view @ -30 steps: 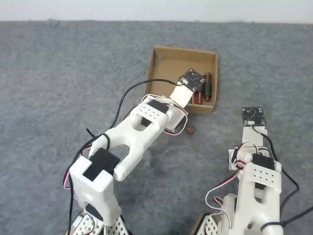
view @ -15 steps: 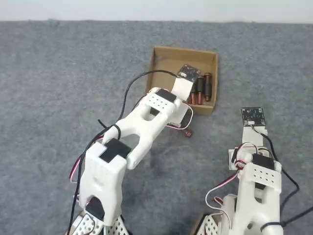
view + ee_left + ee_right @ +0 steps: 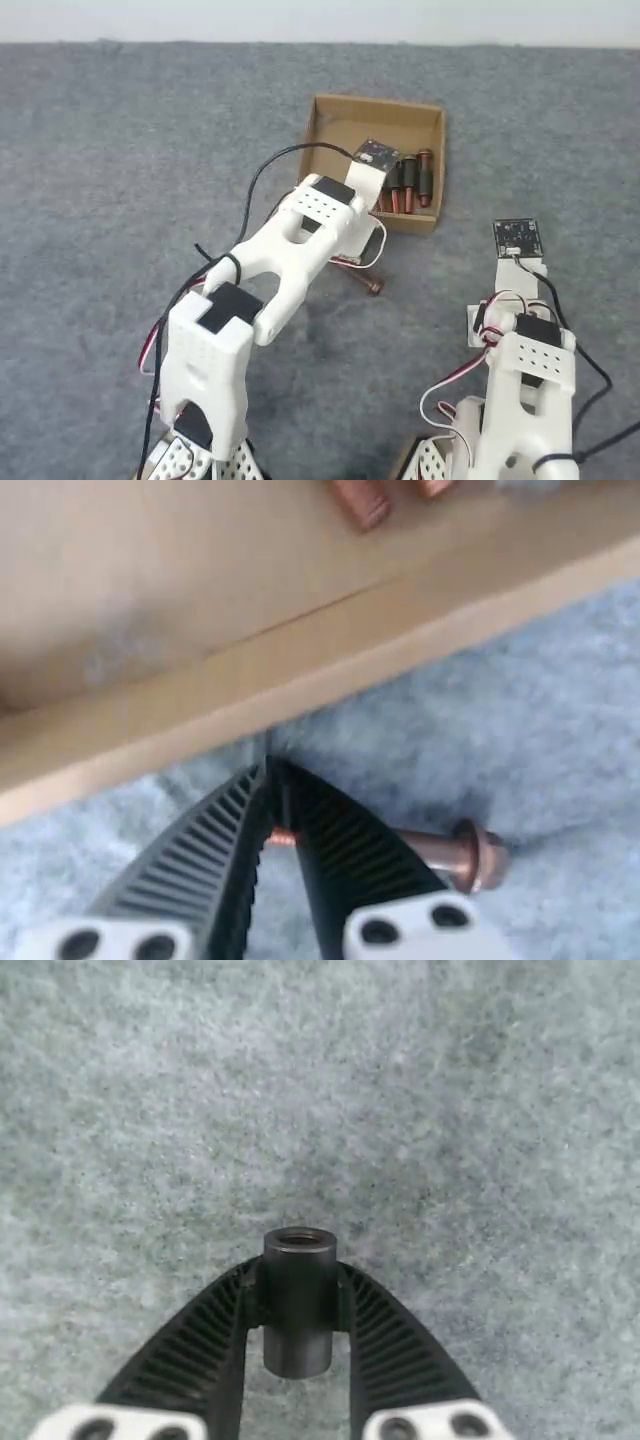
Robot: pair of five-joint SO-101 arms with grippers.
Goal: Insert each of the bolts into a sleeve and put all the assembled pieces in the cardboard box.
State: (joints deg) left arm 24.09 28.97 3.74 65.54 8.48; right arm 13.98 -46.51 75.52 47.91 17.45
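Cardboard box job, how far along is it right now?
Done: a few copper bolts in dark sleeves already lie in the brown cardboard box. In hand: the left gripper is shut and empty beside one more copper bolt just outside the box, and the right gripper holds a black threaded sleeve. Left: join these two and box them.
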